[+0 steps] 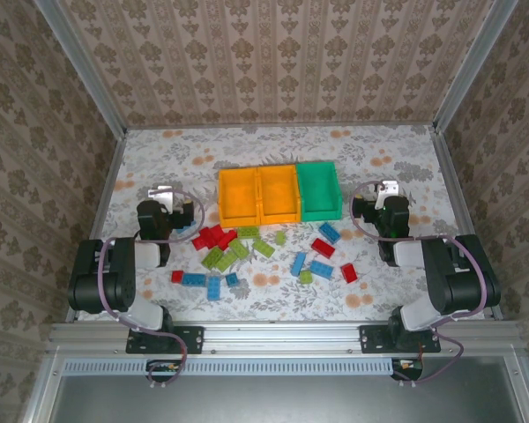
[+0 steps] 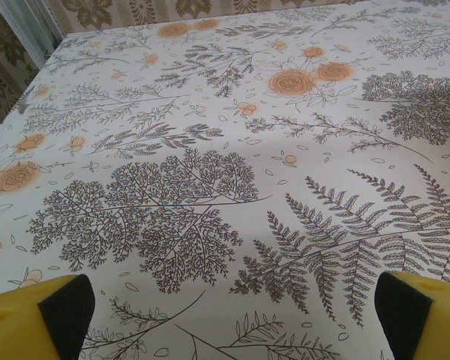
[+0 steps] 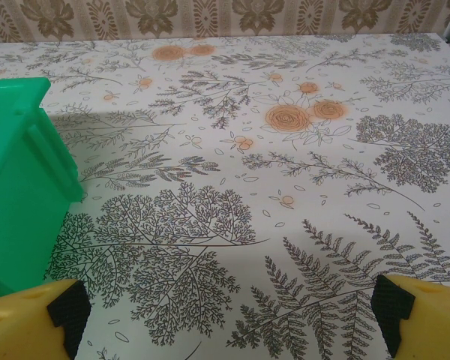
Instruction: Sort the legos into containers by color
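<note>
The legos lie loose on the flowered table in front of the containers: a red cluster [image 1: 213, 238], lime green ones [image 1: 219, 256] and blue ones [image 1: 203, 280] on the left, more blue [image 1: 328, 232] and red [image 1: 323, 248] on the right. The containers stand in a row, two orange bins [image 1: 238, 196] [image 1: 279, 194] and a green bin [image 1: 318, 189]. My left gripper [image 1: 165, 198] [image 2: 232, 307] hovers left of the bins, open and empty over bare cloth. Right of the bins my right gripper [image 3: 225, 307] [image 1: 386, 194] is open too, with the green bin's wall [image 3: 22, 172] at its left.
Metal frame rails [image 1: 101, 185] run along the table's left and right sides, and wallpapered walls close in the back and sides. Bare tablecloth [image 1: 247, 145] lies behind the bins.
</note>
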